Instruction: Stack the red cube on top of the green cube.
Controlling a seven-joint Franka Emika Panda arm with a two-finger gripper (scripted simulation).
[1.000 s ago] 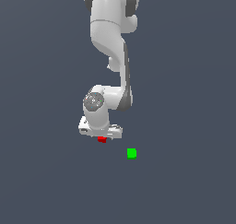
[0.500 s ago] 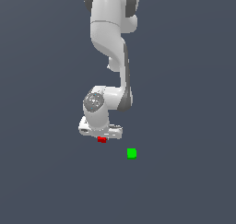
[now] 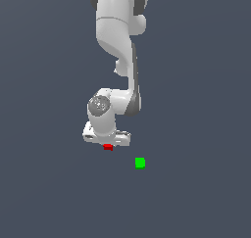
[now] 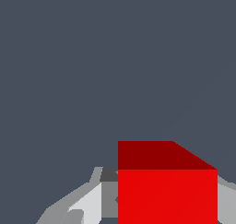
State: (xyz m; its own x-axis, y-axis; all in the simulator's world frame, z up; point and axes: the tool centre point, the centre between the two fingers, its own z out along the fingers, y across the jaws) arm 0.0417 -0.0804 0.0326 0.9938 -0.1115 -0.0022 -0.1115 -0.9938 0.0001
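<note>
The red cube (image 3: 108, 147) is held just off the dark grey floor right under the white hand of the arm. My gripper (image 3: 108, 144) is lowered over it. In the wrist view the red cube (image 4: 167, 191) fills the space between the two fingers (image 4: 90, 202), which lie flush against its sides, so my gripper (image 4: 163, 211) is shut on it. The green cube (image 3: 140, 163) sits alone on the floor, a short way toward the exterior view's right and nearer the camera. It is out of the wrist view.
The white arm (image 3: 120, 46) rises from the hand to the top of the exterior view. The floor (image 3: 196, 109) is plain dark grey, and no other objects show.
</note>
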